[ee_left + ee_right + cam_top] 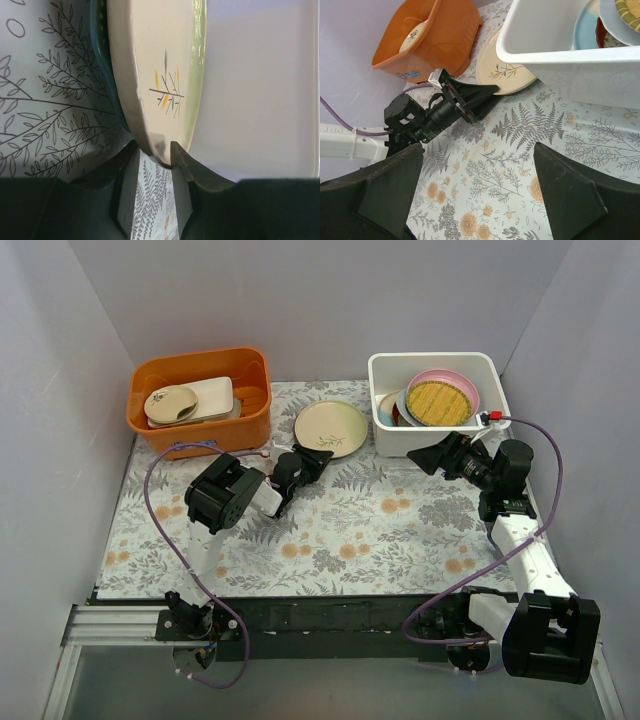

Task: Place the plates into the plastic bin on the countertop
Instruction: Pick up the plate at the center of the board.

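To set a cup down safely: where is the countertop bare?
Bare: the middle countertop stretch near its black front edge. Crowded: between orange tub and white bin, where the left gripper grips the leaf-sprig plate.

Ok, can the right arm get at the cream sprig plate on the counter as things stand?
Probably not cleanly. The right gripper is open in front of the plastic bin, but the left gripper holds the near rim of the cream sprig plate, and the bin's corner crowds its right side.
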Tool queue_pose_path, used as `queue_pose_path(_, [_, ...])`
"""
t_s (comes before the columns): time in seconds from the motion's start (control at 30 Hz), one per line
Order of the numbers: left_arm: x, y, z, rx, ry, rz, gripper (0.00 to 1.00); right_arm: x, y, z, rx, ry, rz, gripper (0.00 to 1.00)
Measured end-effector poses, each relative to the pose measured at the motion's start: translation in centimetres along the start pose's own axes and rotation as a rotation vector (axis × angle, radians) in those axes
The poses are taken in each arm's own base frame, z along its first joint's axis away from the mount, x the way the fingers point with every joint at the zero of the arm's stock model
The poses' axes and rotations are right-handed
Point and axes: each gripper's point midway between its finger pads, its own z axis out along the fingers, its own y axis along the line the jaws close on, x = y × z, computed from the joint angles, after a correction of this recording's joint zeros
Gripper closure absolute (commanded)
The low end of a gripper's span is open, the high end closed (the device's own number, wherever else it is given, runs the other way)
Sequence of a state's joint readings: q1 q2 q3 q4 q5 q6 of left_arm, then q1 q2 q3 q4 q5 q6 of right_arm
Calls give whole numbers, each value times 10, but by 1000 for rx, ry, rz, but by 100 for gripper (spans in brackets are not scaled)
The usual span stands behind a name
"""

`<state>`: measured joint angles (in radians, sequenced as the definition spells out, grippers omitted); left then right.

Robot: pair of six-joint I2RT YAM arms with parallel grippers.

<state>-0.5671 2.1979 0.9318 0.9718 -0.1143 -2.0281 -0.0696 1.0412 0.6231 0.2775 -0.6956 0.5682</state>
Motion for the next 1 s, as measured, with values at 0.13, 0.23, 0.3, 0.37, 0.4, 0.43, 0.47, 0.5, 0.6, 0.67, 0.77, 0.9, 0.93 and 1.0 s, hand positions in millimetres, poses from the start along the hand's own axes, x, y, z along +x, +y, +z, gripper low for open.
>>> queue_pose_path(0.13, [0,1,1,-1,1,-11,94,-1,1,0,-9,-1,-5,2])
queue_pose_path(0.23, [1,0,1,3,1,-17,100,0,2,0,-13,1,-6,2])
queue_pose_path(0.3, [1,0,1,3,2,-18,100,0,2,0,-14,1,-6,2])
queue_pose_path(0.37, [1,0,0,4,2,-19,100,0,1,1,-14,4,-4,2])
queue_pose_path(0.4, [1,0,0,6,2,-19,100,1,1,1,-14,6,-2,2])
queue_pose_path(0.43, [1,1,-1,8,1,-21,100,1,0,2,-13,7,-1,3])
queue_pose_path(0.47, [1,1,-2,8,2,-22,100,1,0,2,-13,8,0,3])
queue_pose_path(0.5, [1,2,-3,9,2,-23,100,2,0,2,-13,9,1,3])
queue_pose_path(0.6, [1,2,-6,8,3,-24,100,1,-1,2,-14,9,1,3])
queue_pose_path(0.67, [1,2,-7,7,3,-24,100,2,-1,3,-15,11,1,3])
queue_pose_path(0.77, [2,2,-8,2,6,-22,100,2,-1,3,-14,13,3,3])
queue_pose_path(0.9, [2,3,-12,-15,11,-18,100,3,-2,3,-14,15,5,2])
queue_pose_path(0.93, [2,4,-14,-19,12,-18,100,3,-2,3,-14,15,5,2])
queue_pose_path(1.0, [3,5,-18,-26,14,-16,100,3,-2,3,-14,15,5,2])
